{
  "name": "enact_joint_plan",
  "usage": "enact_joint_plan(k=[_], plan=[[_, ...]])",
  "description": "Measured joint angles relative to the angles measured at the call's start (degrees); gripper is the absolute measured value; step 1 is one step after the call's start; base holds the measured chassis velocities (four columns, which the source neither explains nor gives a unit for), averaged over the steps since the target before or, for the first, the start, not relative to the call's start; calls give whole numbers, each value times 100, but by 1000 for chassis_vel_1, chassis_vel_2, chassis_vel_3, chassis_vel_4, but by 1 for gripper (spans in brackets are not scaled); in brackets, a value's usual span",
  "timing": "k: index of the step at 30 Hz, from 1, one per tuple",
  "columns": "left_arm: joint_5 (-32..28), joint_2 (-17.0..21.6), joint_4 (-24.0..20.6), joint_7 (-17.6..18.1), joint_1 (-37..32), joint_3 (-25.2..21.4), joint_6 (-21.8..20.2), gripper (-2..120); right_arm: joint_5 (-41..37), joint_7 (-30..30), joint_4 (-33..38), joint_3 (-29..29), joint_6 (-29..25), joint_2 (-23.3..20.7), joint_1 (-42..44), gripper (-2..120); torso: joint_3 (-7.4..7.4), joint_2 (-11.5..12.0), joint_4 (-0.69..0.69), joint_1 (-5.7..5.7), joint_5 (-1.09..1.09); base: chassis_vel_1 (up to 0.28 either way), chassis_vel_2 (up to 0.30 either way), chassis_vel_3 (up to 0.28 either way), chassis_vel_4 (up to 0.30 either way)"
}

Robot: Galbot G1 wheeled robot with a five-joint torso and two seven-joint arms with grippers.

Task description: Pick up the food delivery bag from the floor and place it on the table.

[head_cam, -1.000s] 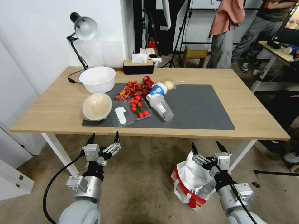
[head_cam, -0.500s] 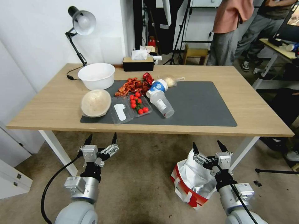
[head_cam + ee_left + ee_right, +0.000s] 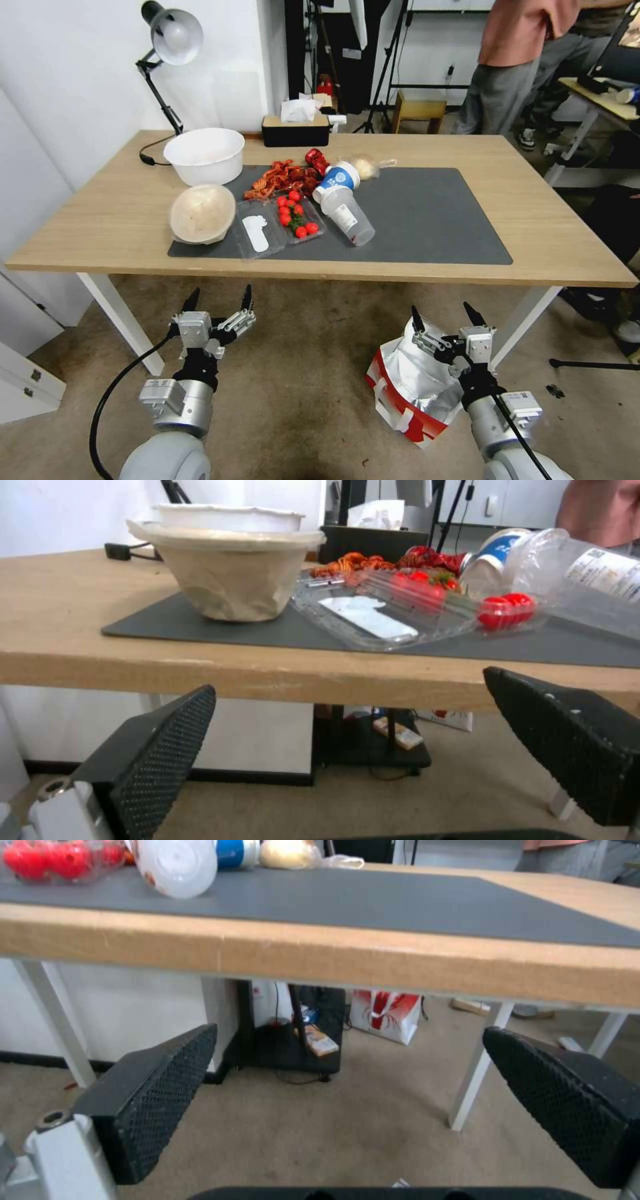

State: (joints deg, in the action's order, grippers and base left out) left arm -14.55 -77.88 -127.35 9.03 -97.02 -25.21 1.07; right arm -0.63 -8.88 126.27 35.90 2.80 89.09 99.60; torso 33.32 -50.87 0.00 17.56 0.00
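Meanwhile, view shifted since earlier frames: camera moved, table (image 3: 120, 233) closer. Bag (image 3: 413, 387) on floor (image 3: 300, 400), under right gripper (image 3: 448, 317), unmoved. Left gripper (image 3: 219, 299) idle. Both jaws wide open, empty. Grasp not started.

A white wall (image 3: 67, 80) backs a black-armed desk lamp (image 3: 175, 33) (shade tilted downward); tripod legs (image 3: 387, 73) and a small wooden stool (image 3: 418, 110) stand behind
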Motion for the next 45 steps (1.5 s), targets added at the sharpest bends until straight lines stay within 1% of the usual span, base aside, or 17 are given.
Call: enact_joint_plan(k=[2, 4, 5, 9, 14, 16, 23, 26, 33, 34, 39, 45], plan=[[0, -1, 4, 0, 1, 3, 0, 100, 5, -1, -6, 0, 4, -1, -3, 100, -15, 27, 0, -11, 0, 0, 0, 0, 0], [-1, -3, 23, 1, 5, 9, -1, 100, 13, -13, -21, -2, 35, -3, -17, 100, -72, 122, 0, -50, 0, 0, 0, 0, 0], [-1, -3, 23, 1, 5, 9, -1, 100, 13, -13, -21, -2, 35, -3, -17, 100, -72, 122, 0, -50, 0, 0, 0, 0, 0], [-3, -7, 35, 2, 9, 12, -3, 100, 14, -37, -46, -8, 65, -3, -40, 100, -149, 258, 0, -109, 0, 0, 0, 0, 0], [-4, -7, 46, 3, 9, 10, -4, 100, 19, -50, -59, -10, 80, -3, -60, 100, -198, 345, 0, -148, 0, 0, 0, 0, 0], [-2, -10, 47, 3, 7, 8, -4, 100, 21, -60, -64, -11, 93, -11, -73, 100, -247, 429, 0, -183, 0, 0, 0, 0, 0], [16, -33, 40, 8, -7, 10, -5, 100, 20, -76, -79, -10, 98, -34, -84, 100, -336, 584, 0, -250, 0, 0, 0, 0, 0], [23, -37, 32, 16, -14, 11, -5, 100, 17, -84, -83, -8, 104, -45, -88, 100, -397, 692, 0, -294, 0, 0, 0, 0, 0], [26, -35, 17, 35, -23, 10, -4, 100, 9, -88, -84, -8, 114, -54, -95, 100, -478, 828, 0, -350, 0, 0, 0, 0, 0], [29, -37, 11, 43, -26, 10, -3, 100, 7, -91, -85, -8, 120, -60, -97, 100, -519, 894, 0, -375, 0, 0, 0, 0, 0], [46, -41, -2, 49, -39, 14, -2, 100, 7, -98, -89, -9, 122, -67, -96, 100, -574, 986, 0, -412, 0, 0, 0, 0, 0], [51, -48, -10, 53, -51, 20, 1, 100, 6, -101, -91, -10, 125, -85, -98, 100, -671, 1152, 0, -483, 0, 0, 0, 0, 0]])
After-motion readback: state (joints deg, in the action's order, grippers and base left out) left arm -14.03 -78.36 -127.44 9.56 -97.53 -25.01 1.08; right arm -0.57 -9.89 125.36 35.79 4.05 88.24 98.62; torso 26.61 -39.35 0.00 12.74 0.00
